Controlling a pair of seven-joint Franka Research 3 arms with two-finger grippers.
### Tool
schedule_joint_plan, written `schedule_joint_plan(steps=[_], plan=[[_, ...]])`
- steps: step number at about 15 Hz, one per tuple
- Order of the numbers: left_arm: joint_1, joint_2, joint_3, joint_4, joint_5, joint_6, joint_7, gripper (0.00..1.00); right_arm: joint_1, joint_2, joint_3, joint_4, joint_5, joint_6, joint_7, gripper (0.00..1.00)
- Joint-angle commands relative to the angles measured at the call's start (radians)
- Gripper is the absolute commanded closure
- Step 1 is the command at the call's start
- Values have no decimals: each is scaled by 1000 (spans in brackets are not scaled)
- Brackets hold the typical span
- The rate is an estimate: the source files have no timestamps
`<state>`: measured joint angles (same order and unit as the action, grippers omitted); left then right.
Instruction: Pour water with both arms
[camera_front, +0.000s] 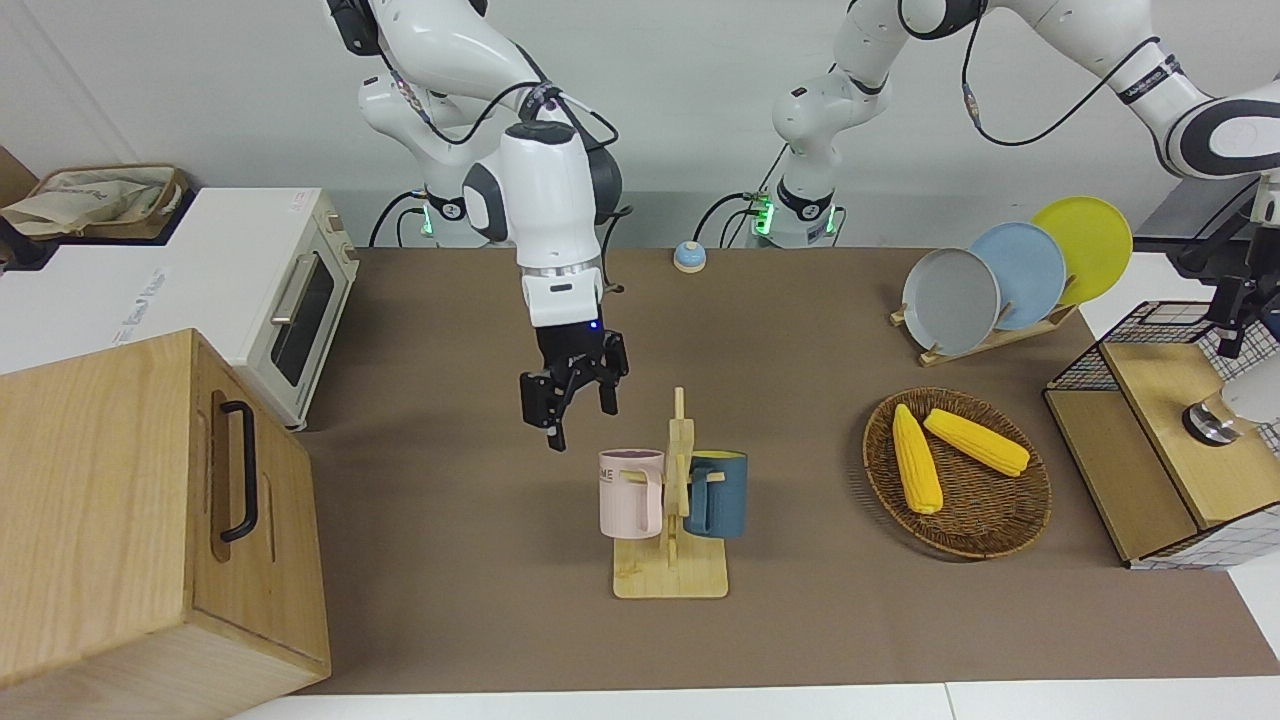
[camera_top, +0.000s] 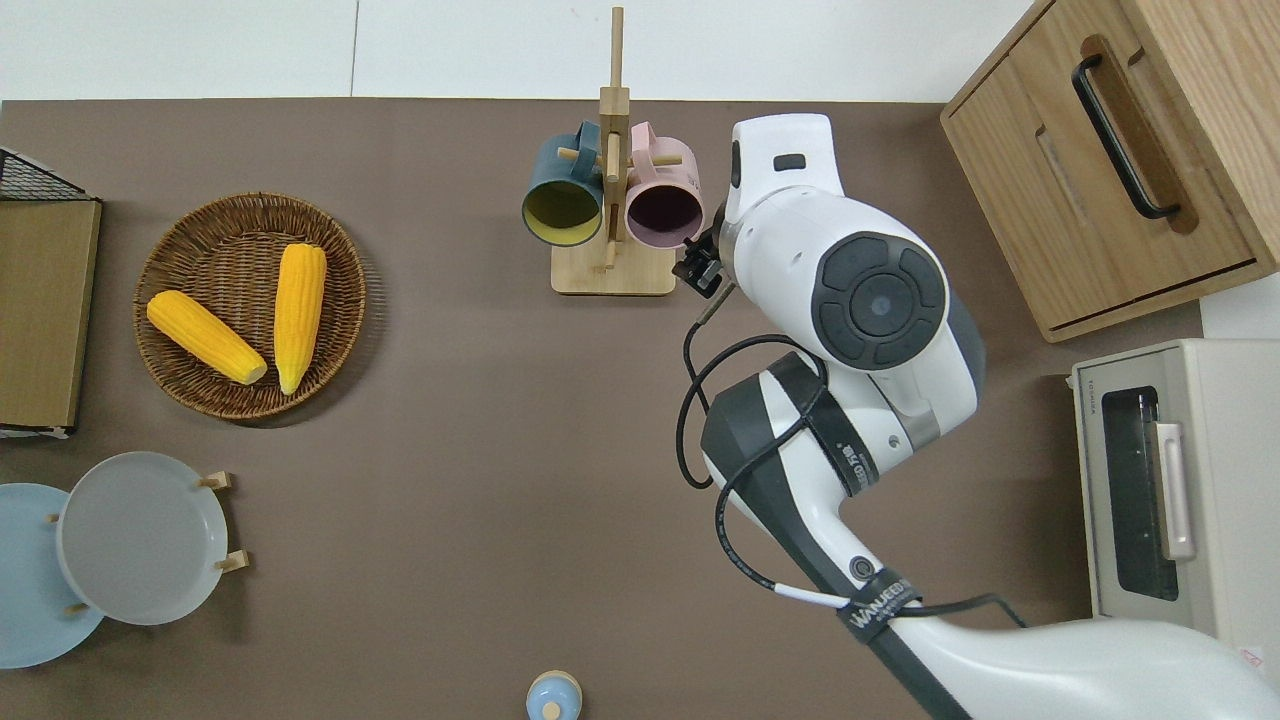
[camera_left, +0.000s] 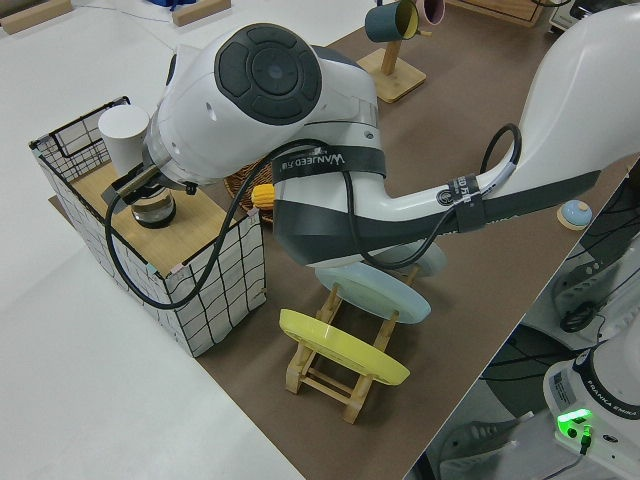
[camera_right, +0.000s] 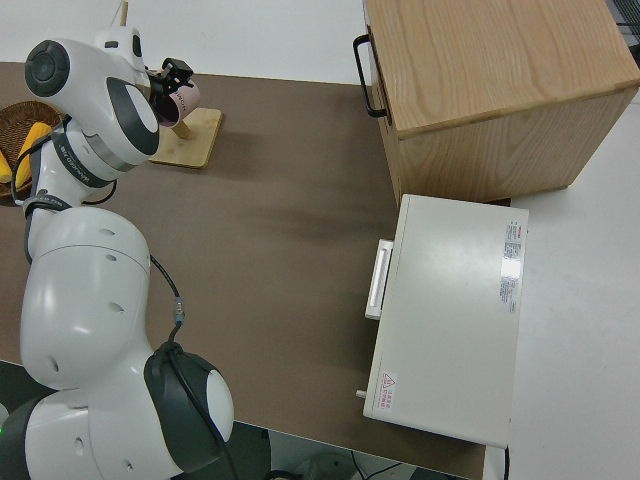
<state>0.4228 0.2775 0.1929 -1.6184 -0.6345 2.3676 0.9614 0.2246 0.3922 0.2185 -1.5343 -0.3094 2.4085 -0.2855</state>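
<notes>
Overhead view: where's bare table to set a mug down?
Bare mat between the mug rack and the bell, and between the basket and the rack. Crowded beside the pink mug, where the right gripper hangs open.

Robot lab staged as a kitchen — toaster oven (camera_front: 300, 300), plate rack (camera_front: 985, 340) (three plates), mug stand (camera_front: 672, 560), bare white walls

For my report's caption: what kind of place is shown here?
Probably a robotics lab staged as a kitchen: a toaster oven, a mug rack and a plate rack on one table, with two robot arms.
</notes>
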Motion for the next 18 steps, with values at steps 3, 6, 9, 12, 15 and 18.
schedule_joint_plan(steps=[3, 6, 9, 12, 15, 18], plan=[[-9, 29, -20, -5, -45, 87, 69, 5, -11, 108, 38, 109, -54, 20, -21, 11], [-9, 54, -32, -3, -83, 116, 83, 5, -11, 134, 38, 132, -66, 20, -23, 11], [-7, 69, -44, -2, -120, 130, 105, 5, -10, 160, 38, 163, -66, 20, -24, 21], [-6, 83, -46, 3, -128, 131, 109, 5, -10, 168, 39, 166, -66, 20, -27, 161], [-7, 94, -46, 9, -136, 143, 109, 13, -8, 178, 41, 178, -66, 20, -32, 362], [-6, 95, -50, 15, -140, 145, 106, 128, -10, 183, 42, 180, -66, 18, -43, 663]])
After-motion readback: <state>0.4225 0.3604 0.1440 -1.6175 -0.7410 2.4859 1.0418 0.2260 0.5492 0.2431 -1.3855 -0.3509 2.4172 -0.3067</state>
